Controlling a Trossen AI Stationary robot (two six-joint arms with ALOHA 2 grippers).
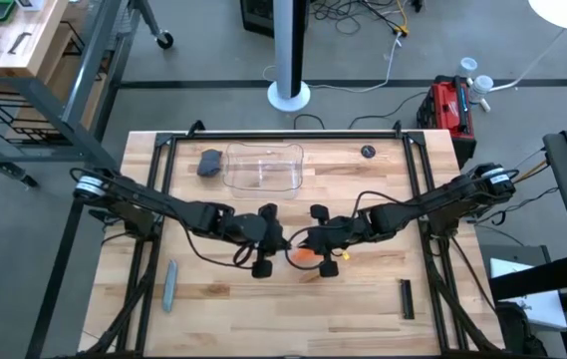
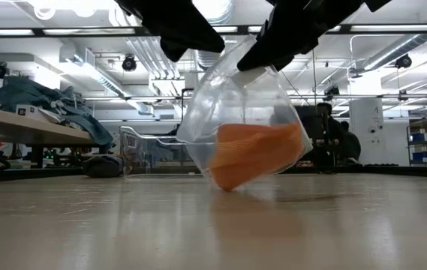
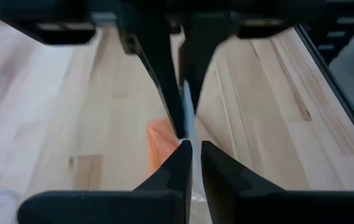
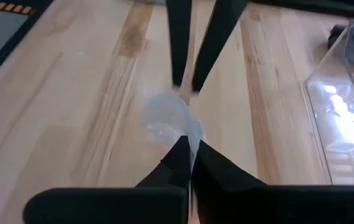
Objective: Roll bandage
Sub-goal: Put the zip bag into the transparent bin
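Note:
The orange bandage (image 2: 254,154) lies bunched in the bottom of a clear plastic wrapper (image 2: 228,97). The wrapper hangs over the middle of the table between my two grippers. My left gripper (image 1: 279,242) comes in from the table's left and is slightly open at the wrapper's top. My right gripper (image 1: 311,241) comes in from the right, tip to tip with the left one, and is shut on the wrapper's top. From above, only a patch of the orange bandage (image 1: 305,255) shows under the fingers. In the left wrist view a bandage corner (image 3: 161,140) shows beyond the fingertips. My left gripper, slightly open, has the wrapper's upper edge (image 3: 189,124) between its two fingers, slanting down from the table's left. The wrapper hangs below, spread into a pouch. I cannot tell whether its lowest corner (image 2: 224,186) touches the tabletop. My right gripper pinches the same upper edge (image 4: 193,134) between its two fingers, slanting down from the table's right, just across from the left fingertips (image 4: 178,74). The clear film (image 4: 164,118) sags away below the hold, with the bandage in its bottom.
A clear plastic tub (image 1: 263,168) stands at the far middle, with a dark grey lump (image 1: 210,163) to its left. A grey stick (image 1: 169,284) lies near left, a black bar (image 1: 407,297) near right, and a small round black piece (image 1: 367,152) far right.

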